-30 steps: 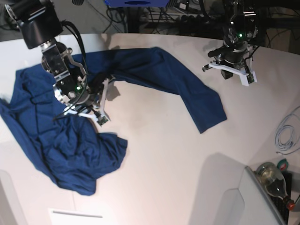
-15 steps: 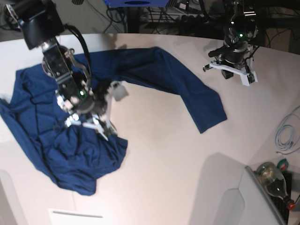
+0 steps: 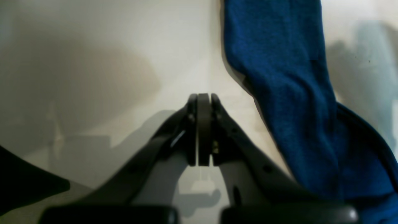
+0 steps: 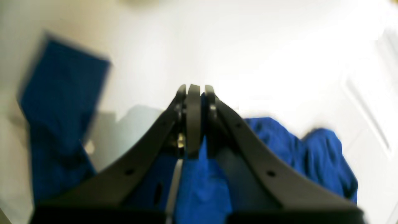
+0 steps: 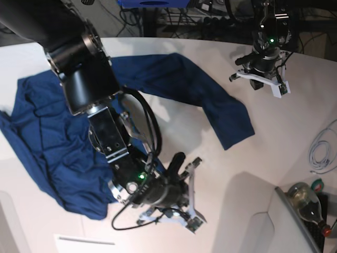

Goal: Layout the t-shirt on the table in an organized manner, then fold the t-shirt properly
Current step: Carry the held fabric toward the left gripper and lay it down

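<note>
The dark blue t-shirt (image 5: pixel 174 79) lies crumpled on the white table (image 5: pixel 253 174), bunched at the left with a long strip reaching right. My right gripper (image 5: pixel 184 195) hangs raised over the table's front middle. In the right wrist view this gripper (image 4: pixel 194 96) is shut. A sliver of the t-shirt (image 4: pixel 202 186) shows at its pads, and cloth trails back between the fingers. My left gripper (image 5: pixel 259 79) hovers at the back right. In the left wrist view it (image 3: pixel 200 99) is shut on nothing above the bare table (image 3: pixel 124 46), and the t-shirt (image 3: pixel 279 62) lies beside it.
A bottle (image 5: pixel 308 203) lies at the lower right next to a pale raised panel (image 5: pixel 263 226). A white cable (image 5: pixel 321 150) coils at the right edge. A white label (image 5: pixel 84 241) sits at the front left. Dark cables and gear crowd the space behind the table.
My right gripper closed as the arm swung toward the table's front centre and rose. The left arm has stayed put.
</note>
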Motion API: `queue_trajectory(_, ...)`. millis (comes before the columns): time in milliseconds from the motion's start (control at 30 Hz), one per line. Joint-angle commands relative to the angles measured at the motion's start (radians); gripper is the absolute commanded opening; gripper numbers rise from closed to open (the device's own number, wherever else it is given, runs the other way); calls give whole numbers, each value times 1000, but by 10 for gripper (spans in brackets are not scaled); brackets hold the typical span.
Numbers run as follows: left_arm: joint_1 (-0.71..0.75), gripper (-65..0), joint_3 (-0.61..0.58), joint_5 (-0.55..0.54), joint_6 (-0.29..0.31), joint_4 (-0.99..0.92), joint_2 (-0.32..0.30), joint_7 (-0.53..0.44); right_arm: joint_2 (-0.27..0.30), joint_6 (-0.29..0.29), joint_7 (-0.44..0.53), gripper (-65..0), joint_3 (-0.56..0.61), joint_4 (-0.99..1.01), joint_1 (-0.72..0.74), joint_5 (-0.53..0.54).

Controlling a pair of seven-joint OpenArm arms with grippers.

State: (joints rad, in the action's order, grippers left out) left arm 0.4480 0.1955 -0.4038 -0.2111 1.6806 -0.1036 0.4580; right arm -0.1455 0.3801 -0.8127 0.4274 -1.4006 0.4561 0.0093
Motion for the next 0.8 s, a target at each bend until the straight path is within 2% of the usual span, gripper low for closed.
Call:
queue_trajectory(0,-1,-650,3,1,-1,28,-6,-20,-4,1,11,-650,37,-4,33,5)
queue_trajectory(133,1,-650,3,1,-1,49,-6,-15,-4,-51,57,-650,173,40,48,136)
queue_trajectory(300,1,-650,-4,1,-1,69,-6,-14,-4,-69,72,-650,334,106,33,284)
queue_trajectory(467,1,-650,-8,-1,-1,69,0,-14,-4,-71,120,-650,371,114,-1,288)
queue_trajectory(767,-16,-650,-52,-2,2,155,15,-23,2,-71,122,-650,368,116,-6,288)
